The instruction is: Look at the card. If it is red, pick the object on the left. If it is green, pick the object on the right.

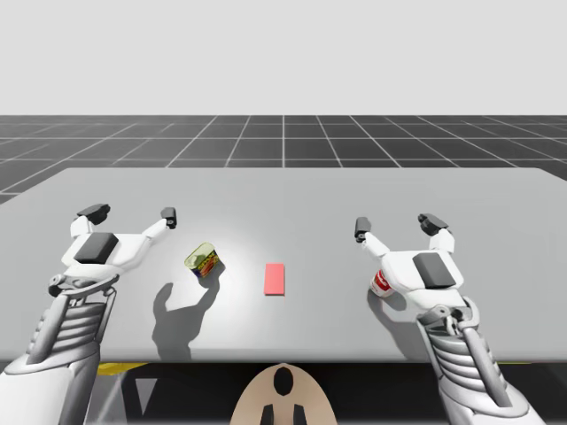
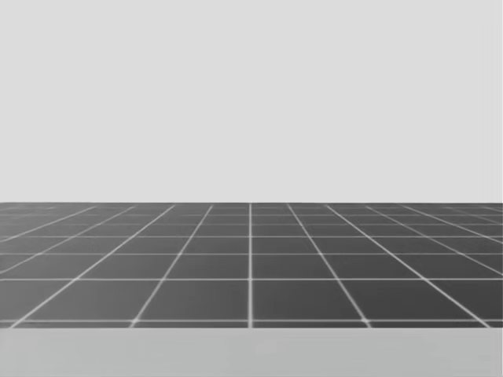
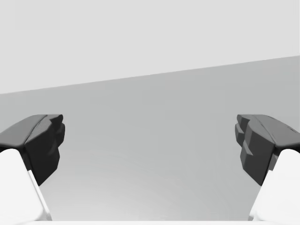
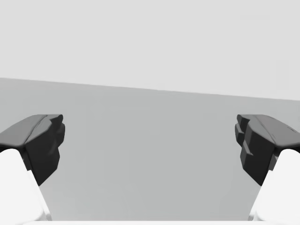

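Two cans flank one card [image 1: 275, 279] on the worktop [image 1: 292, 190]. Card is red, so the target is the left one, the yellow-green can [image 1: 203, 260]. It sits just left of the card, toward the front middle of the worktop. Looks tipped a bit, top face showing; long axis hard to call.

Key relation: the can lies on the inner side of the left jaws and back toward my torso, beside the left wrist rather than ahead of the fingertips. Left wrist view agrees, bare worktop between the fingers [image 3: 44, 143].

Left jaws wide, holding nothing. Right jaws wide too, empty, with the red-and-white can [image 1: 382, 282] partly hidden under that hand, well apart from the target.

Left arm is clearly nearer. I judge it must pull back and swing inward before closing.
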Controlling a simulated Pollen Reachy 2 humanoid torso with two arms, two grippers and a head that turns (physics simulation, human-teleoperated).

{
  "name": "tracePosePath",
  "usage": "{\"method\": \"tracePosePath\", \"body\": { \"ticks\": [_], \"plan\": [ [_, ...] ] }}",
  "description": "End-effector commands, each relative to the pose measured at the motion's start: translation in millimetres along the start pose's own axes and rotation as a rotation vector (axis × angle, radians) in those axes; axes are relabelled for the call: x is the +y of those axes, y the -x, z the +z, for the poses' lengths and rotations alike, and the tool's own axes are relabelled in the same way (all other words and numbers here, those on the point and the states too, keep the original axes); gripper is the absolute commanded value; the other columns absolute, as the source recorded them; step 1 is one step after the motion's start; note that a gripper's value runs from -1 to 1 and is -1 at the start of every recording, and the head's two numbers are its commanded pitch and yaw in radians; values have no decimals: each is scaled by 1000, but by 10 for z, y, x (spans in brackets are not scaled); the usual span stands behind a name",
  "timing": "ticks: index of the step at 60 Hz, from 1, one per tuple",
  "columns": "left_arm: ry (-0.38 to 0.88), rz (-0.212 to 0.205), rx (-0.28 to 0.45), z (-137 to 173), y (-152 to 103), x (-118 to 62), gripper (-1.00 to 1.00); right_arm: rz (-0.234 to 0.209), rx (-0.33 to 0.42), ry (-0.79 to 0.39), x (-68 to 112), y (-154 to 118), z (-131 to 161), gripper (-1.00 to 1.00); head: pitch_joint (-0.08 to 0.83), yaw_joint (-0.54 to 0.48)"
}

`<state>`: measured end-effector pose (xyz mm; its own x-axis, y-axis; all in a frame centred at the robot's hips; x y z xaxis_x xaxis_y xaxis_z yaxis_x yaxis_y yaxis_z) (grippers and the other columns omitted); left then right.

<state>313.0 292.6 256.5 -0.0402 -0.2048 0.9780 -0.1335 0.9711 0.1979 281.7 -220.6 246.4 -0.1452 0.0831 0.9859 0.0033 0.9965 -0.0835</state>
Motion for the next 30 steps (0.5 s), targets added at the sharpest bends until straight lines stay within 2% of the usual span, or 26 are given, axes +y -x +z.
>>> {"method": "tracePosePath", "body": {
  "ticks": [1,11,30],
  "plan": [
    [-1,-1,0,-2,2,2,-1000,-33,-13,34,32,22,24,-1000,-61,-1],
    [-1,-1,-3,1,-3,2,-1000,-11,6,-8,40,-18,22,-1000,-11,-3],
    [4,-13,-1,-6,16,-8,-1000,-1,2,20,22,-16,-4,-1000,314,-19]
  ]
}}
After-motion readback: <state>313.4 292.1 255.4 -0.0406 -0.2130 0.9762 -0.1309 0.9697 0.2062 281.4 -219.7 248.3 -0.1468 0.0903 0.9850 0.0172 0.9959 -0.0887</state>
